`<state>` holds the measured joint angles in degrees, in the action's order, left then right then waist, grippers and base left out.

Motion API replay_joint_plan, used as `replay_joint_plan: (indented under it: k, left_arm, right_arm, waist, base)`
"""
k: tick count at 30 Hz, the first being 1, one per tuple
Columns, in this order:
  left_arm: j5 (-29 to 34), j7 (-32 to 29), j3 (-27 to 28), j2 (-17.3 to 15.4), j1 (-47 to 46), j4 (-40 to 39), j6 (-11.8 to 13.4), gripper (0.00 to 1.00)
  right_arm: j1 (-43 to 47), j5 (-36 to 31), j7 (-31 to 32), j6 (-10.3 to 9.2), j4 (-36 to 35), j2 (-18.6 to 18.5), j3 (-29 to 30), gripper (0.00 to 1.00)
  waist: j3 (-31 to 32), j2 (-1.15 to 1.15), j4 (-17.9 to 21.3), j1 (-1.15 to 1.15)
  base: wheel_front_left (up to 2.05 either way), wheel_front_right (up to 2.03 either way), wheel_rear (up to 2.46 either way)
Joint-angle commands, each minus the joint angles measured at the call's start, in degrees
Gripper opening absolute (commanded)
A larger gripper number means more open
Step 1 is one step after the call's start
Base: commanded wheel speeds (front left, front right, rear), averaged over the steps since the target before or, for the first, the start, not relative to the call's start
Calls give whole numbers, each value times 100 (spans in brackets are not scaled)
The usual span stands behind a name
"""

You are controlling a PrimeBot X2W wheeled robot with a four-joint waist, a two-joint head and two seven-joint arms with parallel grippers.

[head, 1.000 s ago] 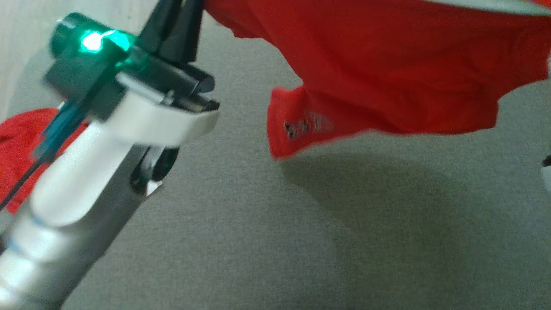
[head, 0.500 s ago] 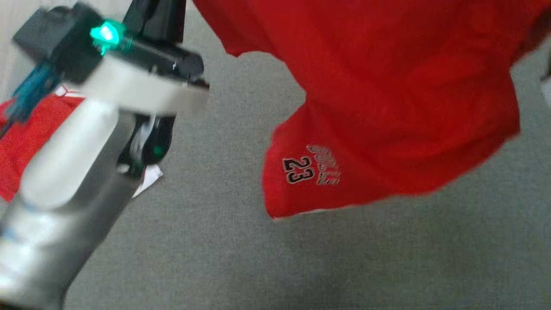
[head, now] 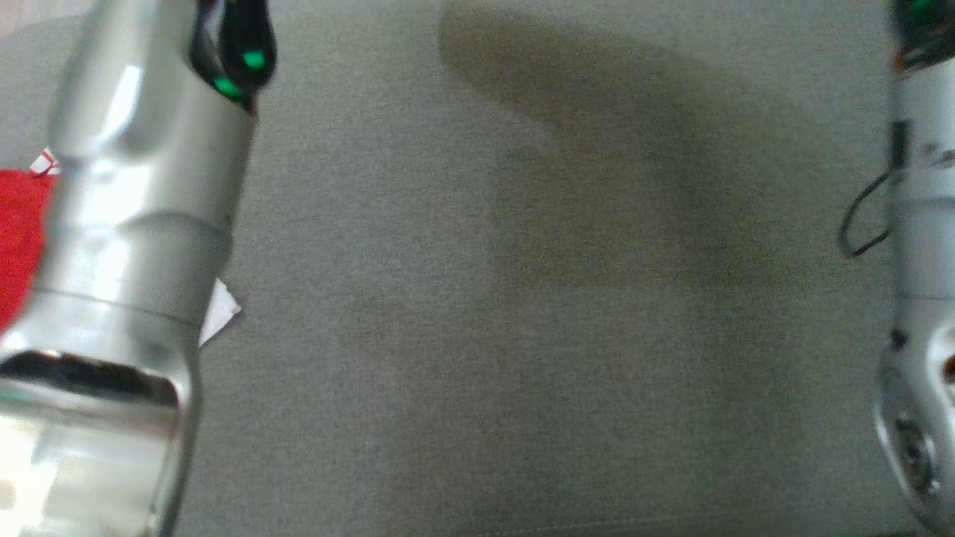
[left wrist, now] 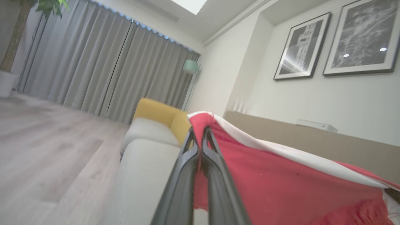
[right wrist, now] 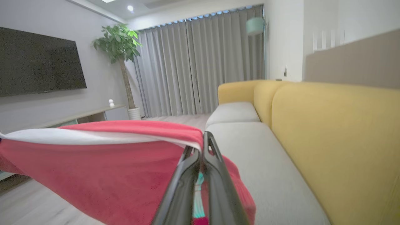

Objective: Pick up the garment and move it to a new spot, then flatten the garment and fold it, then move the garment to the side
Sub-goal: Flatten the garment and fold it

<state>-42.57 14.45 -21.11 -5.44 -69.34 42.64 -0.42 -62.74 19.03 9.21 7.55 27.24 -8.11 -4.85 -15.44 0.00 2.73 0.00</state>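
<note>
Jaws of left gripper [left wrist: 198, 132] and right gripper [right wrist: 201, 146] clench the red garment [left wrist: 281, 187] by its white-trimmed edge. Lowering both evenly, edge taut, should spread it flat on the grey cushion [head: 522, 373].

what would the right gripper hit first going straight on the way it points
Beyond the red garment it is shut on, the right gripper probably meets the grey curtains at the far end of the room; depth unclear.

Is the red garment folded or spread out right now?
Spread: the garment hangs stretched between the left gripper and right gripper, each shut on its white-trimmed edge.
</note>
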Motion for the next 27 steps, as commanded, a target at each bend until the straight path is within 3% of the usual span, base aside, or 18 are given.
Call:
replay_joint_plan:
  k: [1, 8, 13, 21, 27]
  left_arm:
    - [43, 52, 334, -231, 116, 102, -9, 0]
    - [275, 54, 569, 177, 1208, 1339, -409, 0]
    - [517, 54, 660, 246, 2080, 1250, -542, 0]
    - [1334, 54, 1172, 254, 3739, -348, -591, 0]
    - [1991, 54, 1236, 101, 5270, -1855, -627, 0]
  right_arm:
    - [56, -35, -124, -6, 94, 52, 6, 0]
    - [1192, 292, -712, -6, 1610, 304, -685, 0]
    - [2170, 768, -1093, -6, 1938, 357, -1062, 0]
    - [3560, 1284, -1290, -6, 1133, 9, -1434, 0]
    - [5195, 1200, -644, -6, -565, -370, -1022, 0]
  waist:
    - [-26, 0, 11, 0]
    - [-161, 0, -44, 0]
    - [-121, 0, -117, 0]
    - [321, 0, -225, 0]
    - [732, 0, -346, 0]
  base:
    - [0, 0, 0]
    - [0, 0, 0]
    - [0, 0, 0]
    - [0, 0, 0]
    - [0, 0, 0]
